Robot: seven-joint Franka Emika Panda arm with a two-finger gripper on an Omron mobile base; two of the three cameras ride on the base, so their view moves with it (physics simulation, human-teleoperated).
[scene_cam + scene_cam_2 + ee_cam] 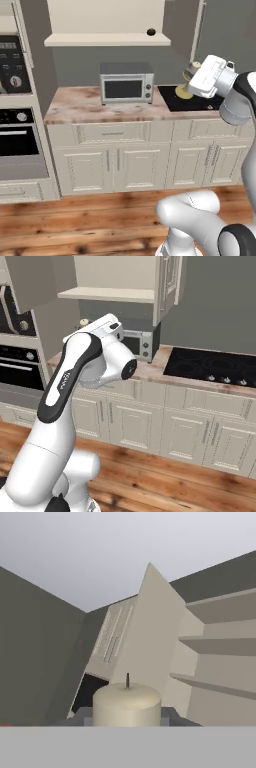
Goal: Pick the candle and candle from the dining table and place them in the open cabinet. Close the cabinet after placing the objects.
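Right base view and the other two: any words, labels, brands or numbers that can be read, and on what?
Nothing can be read.
Robot arm: a small grey marking along the dark link, too blurred to read.
Oven panel: a display and dial marks, too small to read.
Microwave: no label shows.
Candle: plain.

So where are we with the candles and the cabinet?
One candle is in hand: the pincer is shut on it and raised above the counter. A small dark item already sits on the open cabinet's shelf; I can't tell what it is. Left: shelving this candle, confirming the other, closing the door.
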